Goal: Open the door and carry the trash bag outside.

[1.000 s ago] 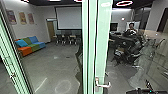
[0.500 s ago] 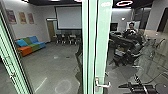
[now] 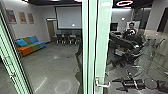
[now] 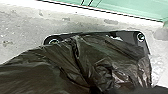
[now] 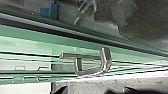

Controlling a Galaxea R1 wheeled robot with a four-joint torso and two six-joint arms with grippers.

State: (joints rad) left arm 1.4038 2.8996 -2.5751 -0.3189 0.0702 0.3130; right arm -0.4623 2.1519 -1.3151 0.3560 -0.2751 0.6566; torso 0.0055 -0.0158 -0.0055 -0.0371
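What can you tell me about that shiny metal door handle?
The silver, metal-looking door handle is a smooth bar with squared bends, mounted on the pale green door frame. Its lever looks roughly level in the head view. The robot's dark right gripper is open near it, with a gap between them; nothing appears to touch the handle.

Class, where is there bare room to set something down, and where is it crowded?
The widest bare patch is grey floor between the colourful sofa and the green door frame; possible glass before it, I cannot tell. Crowded: by the door handle, near the right gripper, and where the trash bag bunches.
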